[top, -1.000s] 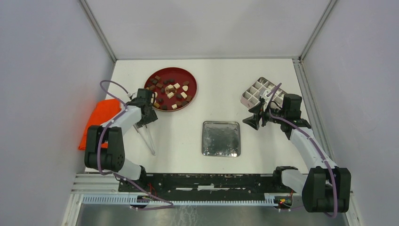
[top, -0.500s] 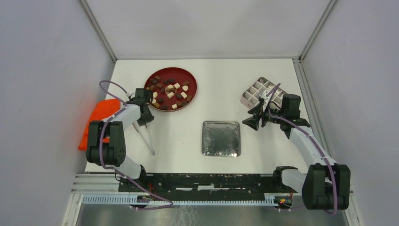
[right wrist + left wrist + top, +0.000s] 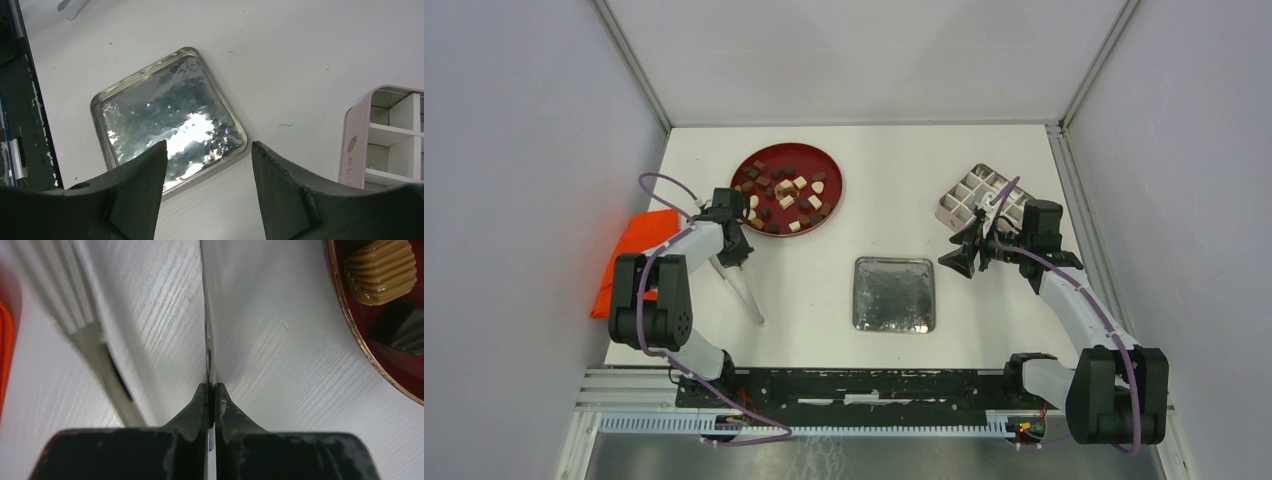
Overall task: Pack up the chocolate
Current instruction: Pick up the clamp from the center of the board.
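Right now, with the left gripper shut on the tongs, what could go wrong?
1. The left gripper pinches only a thin edge of the tongs; they may pivot or slip on lifting.
2. The other leg seems to lie outside the jaws, so squeezing may not close them.
3. The red plate rim is close; a swing could nudge it and the chocolate.

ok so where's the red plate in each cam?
Top external: the red plate sits at the upper left of the table, just beyond the left arm.
Left wrist: only a curved slice of the red plate shows, along the right edge.
Right wrist: not in it.
Shared landmark: the white table shows in all three.
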### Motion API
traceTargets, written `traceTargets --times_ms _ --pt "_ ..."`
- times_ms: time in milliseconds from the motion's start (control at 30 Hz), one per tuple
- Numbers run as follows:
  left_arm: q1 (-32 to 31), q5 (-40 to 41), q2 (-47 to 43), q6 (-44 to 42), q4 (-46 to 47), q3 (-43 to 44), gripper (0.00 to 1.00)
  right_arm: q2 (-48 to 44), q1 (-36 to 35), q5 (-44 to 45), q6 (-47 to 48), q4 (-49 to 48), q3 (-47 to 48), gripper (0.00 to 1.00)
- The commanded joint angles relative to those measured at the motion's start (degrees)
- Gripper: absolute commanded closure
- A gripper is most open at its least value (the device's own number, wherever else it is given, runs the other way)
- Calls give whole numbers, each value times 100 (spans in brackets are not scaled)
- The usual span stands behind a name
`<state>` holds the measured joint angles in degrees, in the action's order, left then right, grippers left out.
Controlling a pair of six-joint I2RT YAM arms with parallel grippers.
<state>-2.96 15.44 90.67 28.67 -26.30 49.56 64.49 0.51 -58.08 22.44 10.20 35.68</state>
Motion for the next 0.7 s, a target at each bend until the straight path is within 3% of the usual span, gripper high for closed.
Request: traceTargets --times_ms 0,200,500,667 --pt "28 -127 -598 -1 -55 -10 98 -34 56 -286 175 -57 242 32" --pt "19 -1088 -1920 59 2 -419 98 15 107 -998 701 217 198 31" --pt "0 -2416 -3961 83 -118 -546 98 -209 98 -1230 745 187 188 27" --pt "-4 -3372 -4657 531 478 -667 98 -137 34 -1465 667 224 345 28"
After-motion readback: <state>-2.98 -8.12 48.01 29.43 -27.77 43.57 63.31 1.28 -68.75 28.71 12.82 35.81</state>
